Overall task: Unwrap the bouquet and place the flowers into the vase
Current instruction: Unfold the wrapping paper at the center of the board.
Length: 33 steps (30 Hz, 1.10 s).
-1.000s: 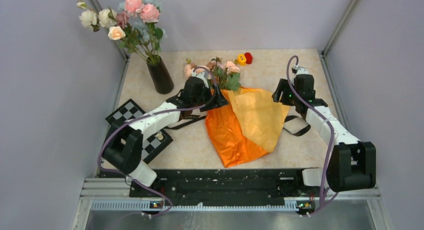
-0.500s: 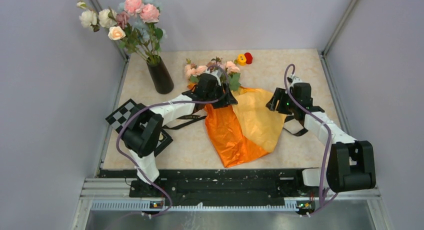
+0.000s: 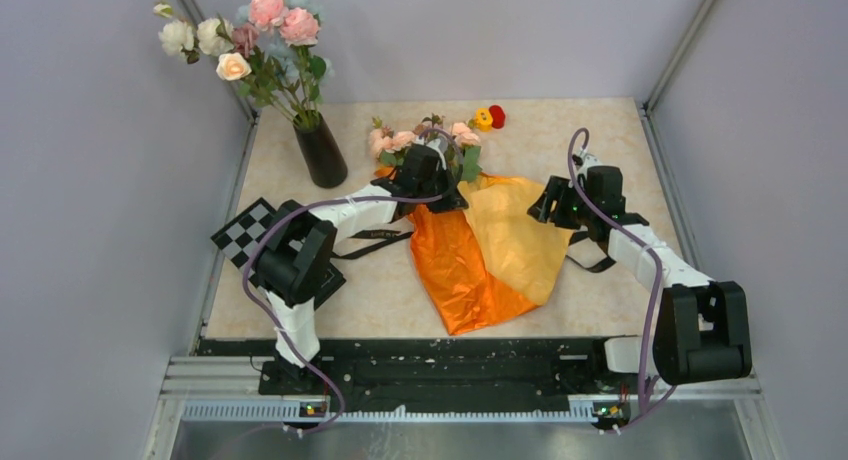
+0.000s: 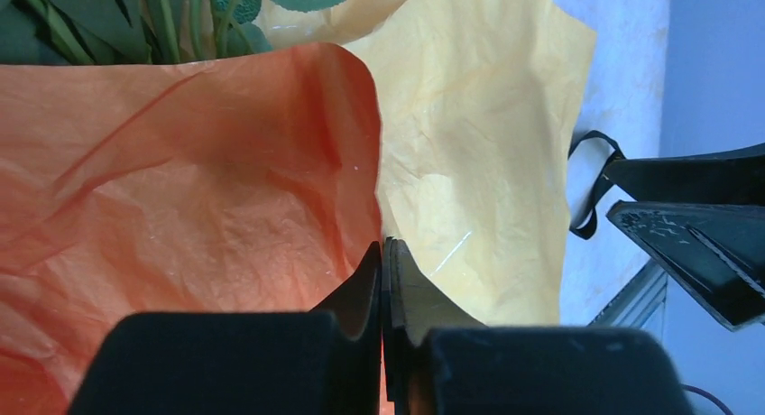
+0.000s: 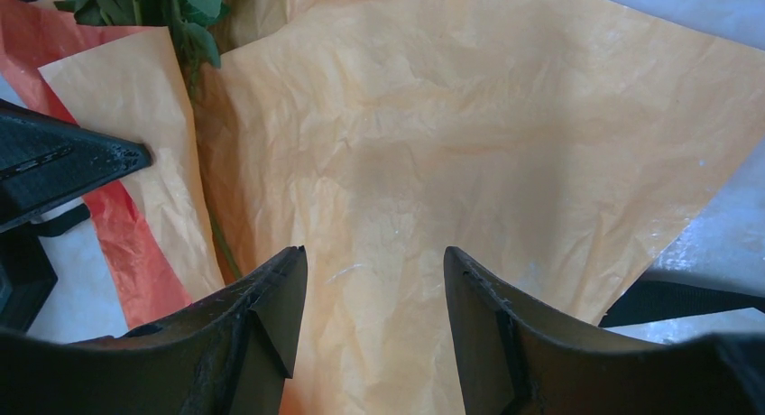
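Two claws addressed the paper [image 3: 462, 270]: left claw [image 4: 383, 253] pinched its orange edge, apparently to peel it from the flowers [image 3: 464, 133]; right claw [image 5: 374, 262] hovered wide above.

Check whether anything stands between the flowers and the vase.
Nothing stands on the table between the flowers and the black vase. But a tall white-and-pink bunch already fills the vase's mouth, and the other flowers' stems are still wrapped in the orange paper, whose edge the left hand pinches.
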{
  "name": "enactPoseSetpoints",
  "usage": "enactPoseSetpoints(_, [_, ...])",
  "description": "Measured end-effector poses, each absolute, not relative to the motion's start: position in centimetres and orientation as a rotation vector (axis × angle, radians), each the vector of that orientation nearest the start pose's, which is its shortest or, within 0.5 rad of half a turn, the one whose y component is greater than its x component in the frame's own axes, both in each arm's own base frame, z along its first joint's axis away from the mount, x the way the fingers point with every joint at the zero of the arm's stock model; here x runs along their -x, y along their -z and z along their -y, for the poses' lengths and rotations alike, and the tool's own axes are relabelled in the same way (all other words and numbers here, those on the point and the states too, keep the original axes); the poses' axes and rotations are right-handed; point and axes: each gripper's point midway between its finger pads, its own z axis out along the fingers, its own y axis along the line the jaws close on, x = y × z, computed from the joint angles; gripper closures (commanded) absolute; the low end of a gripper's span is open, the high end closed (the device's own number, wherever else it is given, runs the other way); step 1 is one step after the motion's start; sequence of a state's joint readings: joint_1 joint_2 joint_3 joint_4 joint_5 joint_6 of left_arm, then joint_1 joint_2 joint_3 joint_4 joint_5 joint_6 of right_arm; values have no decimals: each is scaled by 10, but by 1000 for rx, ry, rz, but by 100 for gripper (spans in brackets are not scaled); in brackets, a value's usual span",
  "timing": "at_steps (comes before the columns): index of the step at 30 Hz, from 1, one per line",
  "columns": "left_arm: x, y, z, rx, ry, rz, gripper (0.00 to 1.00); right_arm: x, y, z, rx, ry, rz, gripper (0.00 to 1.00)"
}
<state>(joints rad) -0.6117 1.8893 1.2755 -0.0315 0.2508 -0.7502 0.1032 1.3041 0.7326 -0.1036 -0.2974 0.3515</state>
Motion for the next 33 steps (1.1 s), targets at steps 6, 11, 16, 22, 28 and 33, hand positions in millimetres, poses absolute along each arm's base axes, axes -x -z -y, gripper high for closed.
enactPoseSetpoints(6, [-376,-100,337,6,889,-2404,100,-339,-106,-106,-127,-614,-2269,41])
enactPoseSetpoints(11, [-363,-113,308,19,824,-2380,100,-336,-93,-109,-166,-646,-2301,42])
enactPoseSetpoints(16, [-348,-124,261,80,734,-2340,100,-338,-76,-109,-205,-652,-2330,42])
enactPoseSetpoints(22, [-319,-112,202,187,620,-2354,100,-340,-47,-106,-249,-619,-2392,42])
enactPoseSetpoints(28, [-294,-117,157,276,546,-2326,100,-341,-35,-104,-262,-606,-2416,42])
enactPoseSetpoints(33, [-282,-122,120,359,467,-2303,100,-344,-34,-104,-261,-601,-2406,42])
